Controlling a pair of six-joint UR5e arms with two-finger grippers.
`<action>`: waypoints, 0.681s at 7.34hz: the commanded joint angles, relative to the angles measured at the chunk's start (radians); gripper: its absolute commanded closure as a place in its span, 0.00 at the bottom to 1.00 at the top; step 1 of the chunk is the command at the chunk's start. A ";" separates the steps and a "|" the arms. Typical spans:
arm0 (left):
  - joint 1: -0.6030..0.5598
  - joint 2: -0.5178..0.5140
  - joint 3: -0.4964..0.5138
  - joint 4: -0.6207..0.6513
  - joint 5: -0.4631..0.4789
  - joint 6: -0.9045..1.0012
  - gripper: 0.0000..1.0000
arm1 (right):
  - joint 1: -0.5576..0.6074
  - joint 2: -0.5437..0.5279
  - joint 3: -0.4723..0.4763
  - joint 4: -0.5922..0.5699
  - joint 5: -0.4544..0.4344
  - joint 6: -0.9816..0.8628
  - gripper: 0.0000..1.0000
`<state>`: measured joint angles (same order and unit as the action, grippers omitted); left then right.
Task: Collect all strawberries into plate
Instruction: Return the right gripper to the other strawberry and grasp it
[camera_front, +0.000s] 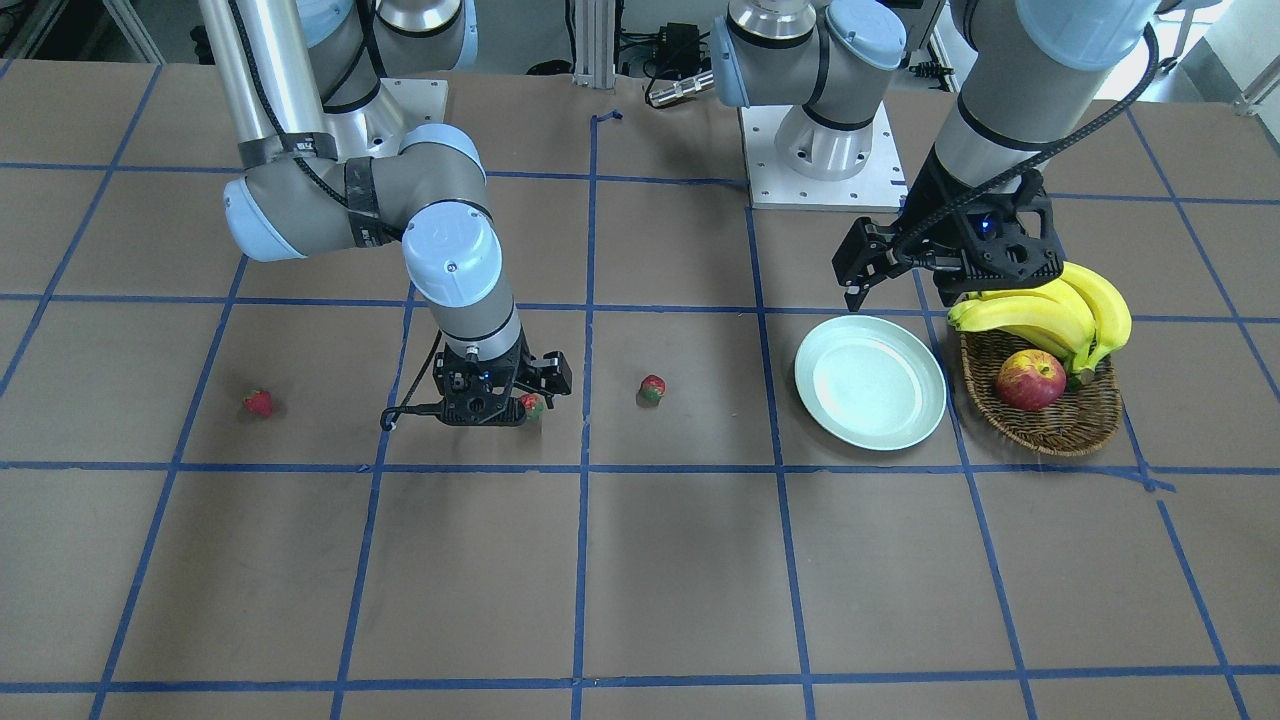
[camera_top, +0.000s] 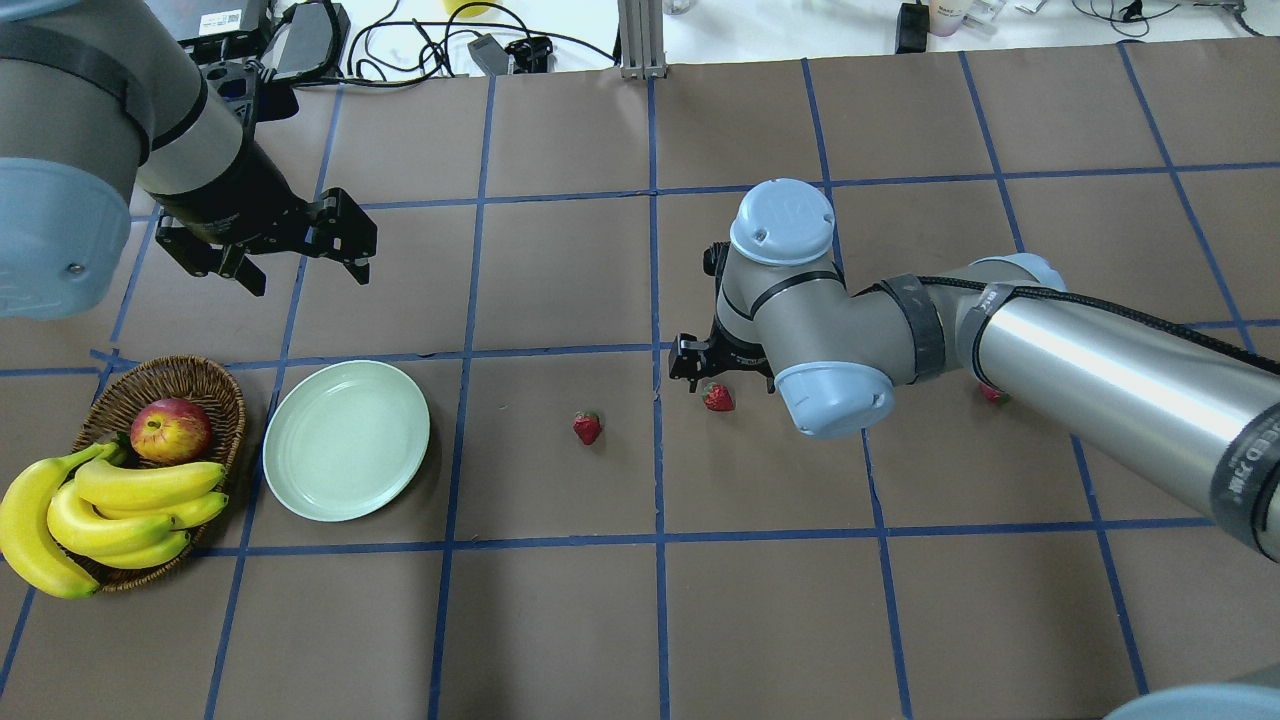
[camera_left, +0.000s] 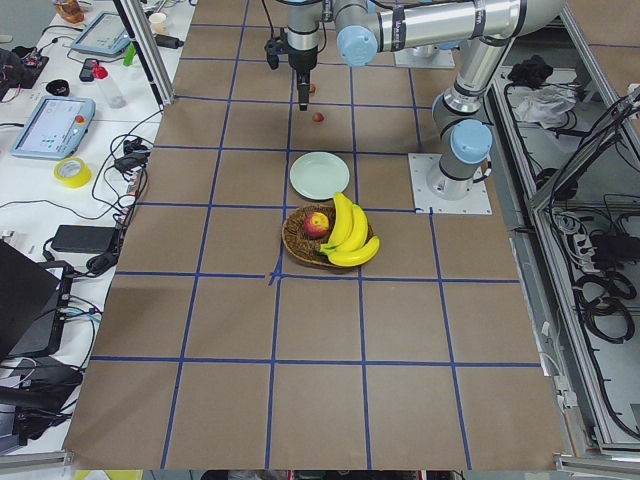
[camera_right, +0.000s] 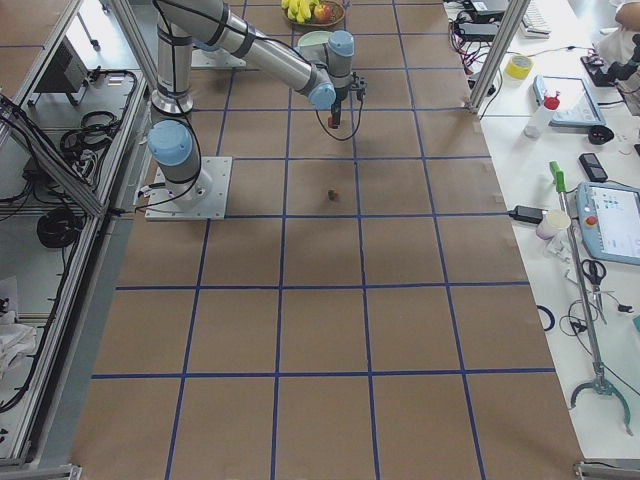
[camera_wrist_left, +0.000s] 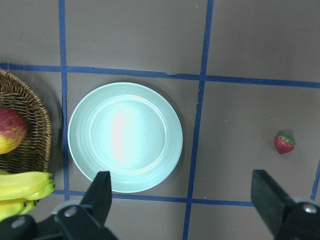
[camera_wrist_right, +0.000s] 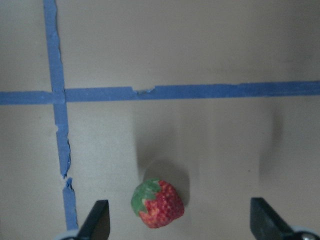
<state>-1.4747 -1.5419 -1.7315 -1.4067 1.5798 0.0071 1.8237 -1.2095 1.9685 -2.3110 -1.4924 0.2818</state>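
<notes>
All 3 strawberries are seen lying on the brown table (camera_top: 560, 620), none on the plate. In the overhead view, the 1st strawberry (camera_top: 587, 428) is found near the table's middle. The 2nd strawberry (camera_top: 718, 398) lies close by toward 3 o'clock, and the 3rd strawberry (camera_top: 992, 393) farther toward 3 o'clock, half hidden by the right arm (camera_top: 1080, 360). The pale green plate (camera_top: 346, 440) is set toward 9 o'clock of the 1st berry, well apart from it.

The 2nd berry is bracketed by the right gripper (camera_wrist_right: 179, 222), which is held low over the table. Its fingers are spread wide to either side and nothing is gripped. The left gripper (camera_wrist_left: 185, 200) is held above the table toward 12 o'clock of the plate, equally wide apart, with nothing held.

A wicker basket (camera_top: 180, 365) is placed just beside the plate at 9 o'clock, with 1 apple (camera_top: 170, 430) and a bunch of bananas (camera_top: 120, 490) in it.
</notes>
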 joint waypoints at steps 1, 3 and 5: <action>-0.006 0.025 0.009 -0.008 -0.004 -0.001 0.00 | 0.000 0.014 0.033 -0.011 0.003 0.008 0.17; -0.028 0.022 0.010 -0.014 0.005 -0.001 0.00 | 0.002 0.015 0.027 -0.028 0.003 0.008 0.69; -0.074 0.042 0.013 -0.041 -0.003 -0.001 0.00 | 0.002 0.015 0.021 -0.031 0.023 0.000 0.83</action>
<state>-1.5206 -1.5103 -1.7209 -1.4332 1.5820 0.0061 1.8253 -1.1952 1.9941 -2.3393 -1.4766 0.2867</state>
